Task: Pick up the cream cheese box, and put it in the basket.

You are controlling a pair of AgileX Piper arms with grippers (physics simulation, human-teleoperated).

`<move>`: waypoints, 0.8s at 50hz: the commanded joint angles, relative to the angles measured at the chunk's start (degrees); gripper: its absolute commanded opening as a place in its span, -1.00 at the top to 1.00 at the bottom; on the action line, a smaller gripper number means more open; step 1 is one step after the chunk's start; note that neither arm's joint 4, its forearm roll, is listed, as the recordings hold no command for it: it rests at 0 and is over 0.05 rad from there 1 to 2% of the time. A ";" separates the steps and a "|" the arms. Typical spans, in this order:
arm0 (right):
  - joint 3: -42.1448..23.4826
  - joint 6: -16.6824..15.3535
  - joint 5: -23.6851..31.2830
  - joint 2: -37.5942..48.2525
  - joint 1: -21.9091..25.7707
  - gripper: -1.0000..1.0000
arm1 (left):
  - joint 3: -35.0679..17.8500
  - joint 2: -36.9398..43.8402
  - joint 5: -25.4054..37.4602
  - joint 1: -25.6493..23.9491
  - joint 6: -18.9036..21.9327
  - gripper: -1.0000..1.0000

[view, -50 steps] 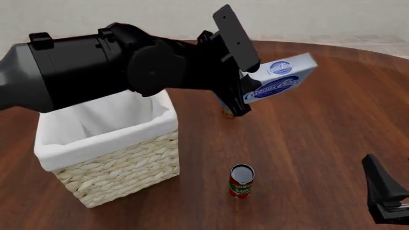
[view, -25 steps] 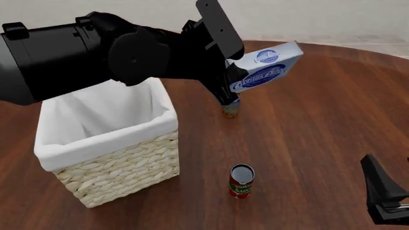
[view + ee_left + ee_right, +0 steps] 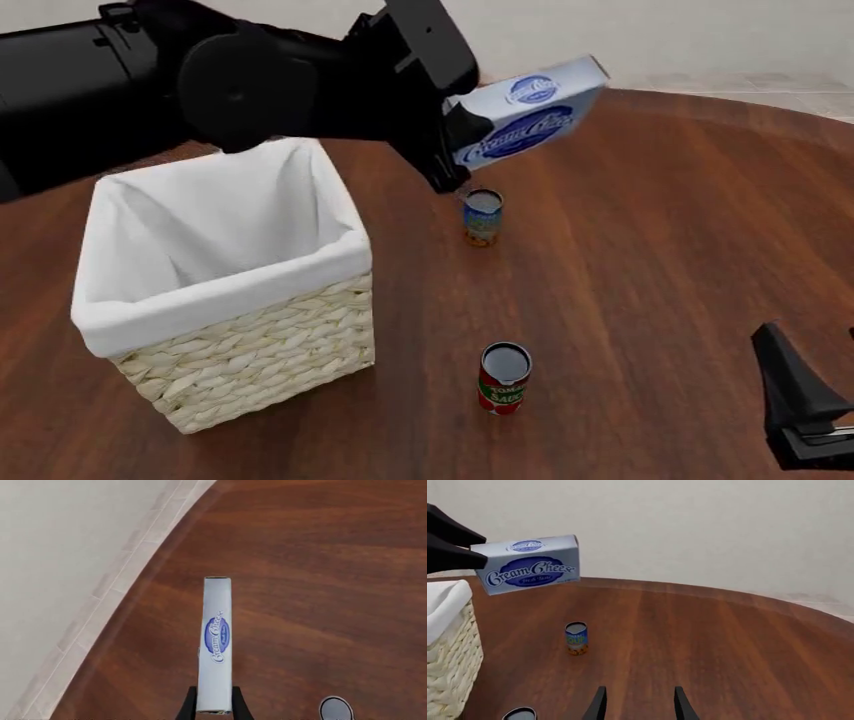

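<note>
White cream cheese box (image 3: 530, 122) pinched by one end in left gripper (image 3: 214, 711); could swing loose before the basket (image 3: 220, 290)

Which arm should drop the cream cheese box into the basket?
Left. Its gripper already holds the cream cheese box in the air beside the basket; the right gripper is open, low and farther away.
</note>
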 commanded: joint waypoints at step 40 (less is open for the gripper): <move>0.02 -0.69 0.05 0.00 0.60 -1.00 | 1.47 -4.52 1.75 6.43 2.57 1.00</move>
